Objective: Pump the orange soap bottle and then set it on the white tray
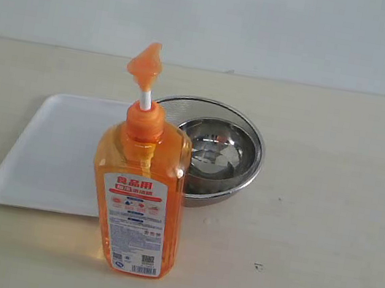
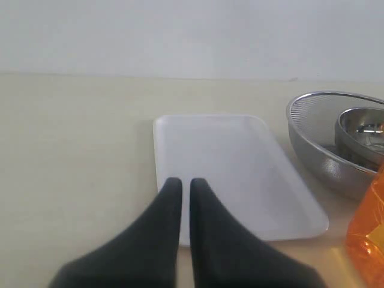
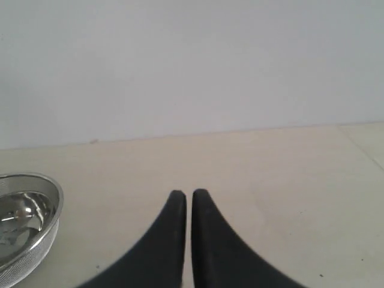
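Label (image 1: 135, 212) on the orange soap bottle (image 1: 148, 153) reads 食品用; left fingers (image 2: 170, 201) and right fingers (image 3: 176, 209) sit closed, empty.

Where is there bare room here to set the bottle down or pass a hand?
The tray is bare all over. The table right of the bowl is open too. Crowded only where the bottle, the tray's near right corner and the bowl close in.

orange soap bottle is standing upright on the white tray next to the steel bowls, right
No. The orange soap bottle is upright beside the steel bowls, but it stands on the table in front of the white tray, not on it, as the exterior view shows.
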